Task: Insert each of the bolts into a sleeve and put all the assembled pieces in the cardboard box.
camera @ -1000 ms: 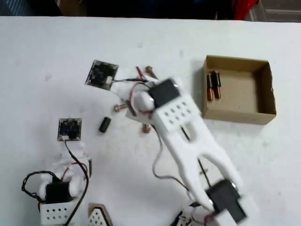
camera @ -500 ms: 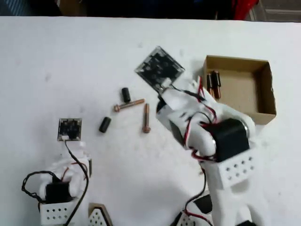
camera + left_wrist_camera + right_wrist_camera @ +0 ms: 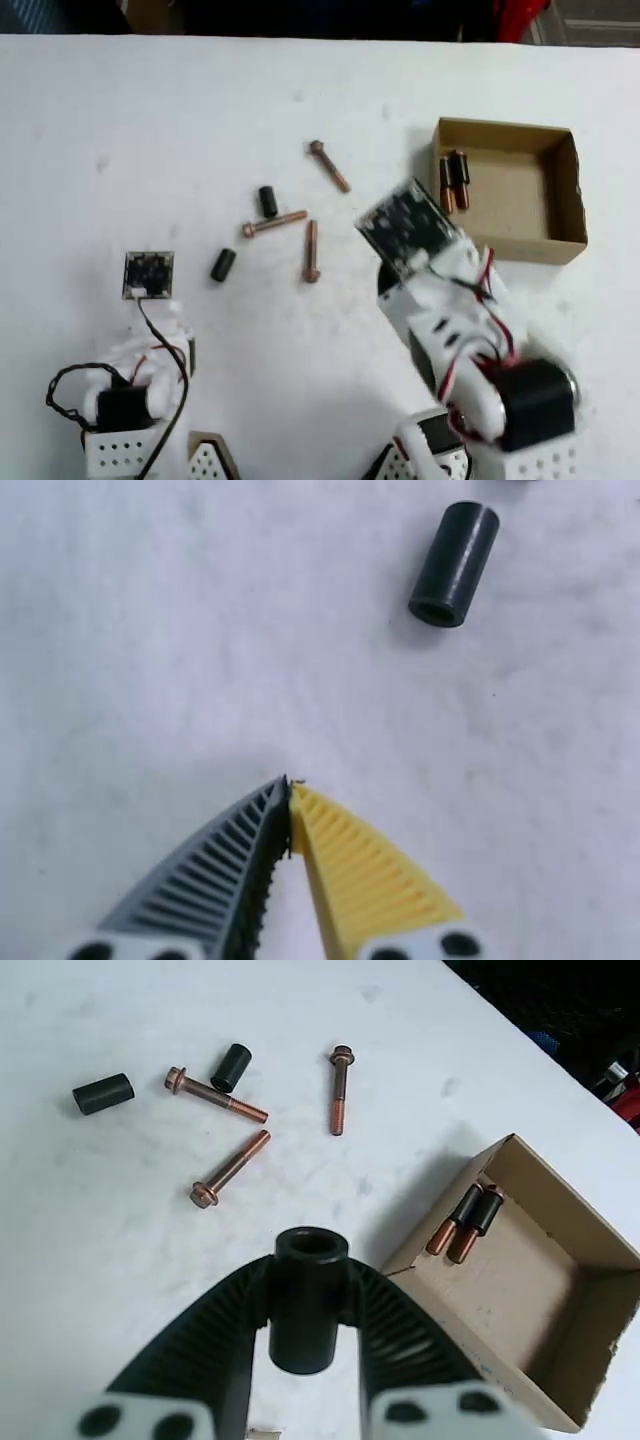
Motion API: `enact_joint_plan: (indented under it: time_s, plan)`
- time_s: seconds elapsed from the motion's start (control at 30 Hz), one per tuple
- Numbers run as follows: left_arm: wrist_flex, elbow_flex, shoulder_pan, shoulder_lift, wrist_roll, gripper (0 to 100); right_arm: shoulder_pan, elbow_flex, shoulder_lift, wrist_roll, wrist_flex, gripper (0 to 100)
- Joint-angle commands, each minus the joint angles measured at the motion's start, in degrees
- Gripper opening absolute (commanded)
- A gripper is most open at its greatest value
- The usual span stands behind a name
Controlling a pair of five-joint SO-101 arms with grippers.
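Moved: right tool [image 3: 306,1305] drawn back to lower right, sleeve [image 3: 310,1250] pinched.
Left tool [image 3: 288,800]: pressed together, empty.
Implied: bolt [image 3: 311,250] needed next.

Table [image 3: 150,90] white, unpatterned; loose bolts [image 3: 230,1169] copper; each sleeve [image 3: 455,564] matt black; cardboard box [image 3: 505,245] plain brown; left gripper [image 3: 289,790] one finger [image 3: 200,880] grey, the other yellow, both ribbed; right gripper [image 3: 305,1270] black, ribbed; arms [image 3: 440,315] white, motors [image 3: 535,400] black.

No readable text, labels, numbers or signs on anything.
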Motion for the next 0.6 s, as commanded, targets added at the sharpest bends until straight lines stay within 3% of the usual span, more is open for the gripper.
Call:
enact_joint_plan:
  time_s: [0.0, 0.27, 0.57]
  plan:
    - [-0.62, 0.26, -0.48, -0.31, 0.35, 2, 2.77, 5.01, -7.16, -0.35, -3.21, 1.7]
    - [-0.62, 0.26, -0.48, -0.31, 0.35, 2, 9.71, 20.57, -18.24, -0.26, -12.26, 1.8]
    - [-0.62, 0.26, -0.48, -0.31, 0.35, 2, 14.99, 27.78, -25.71, -0.70, -14.64, 1.7]
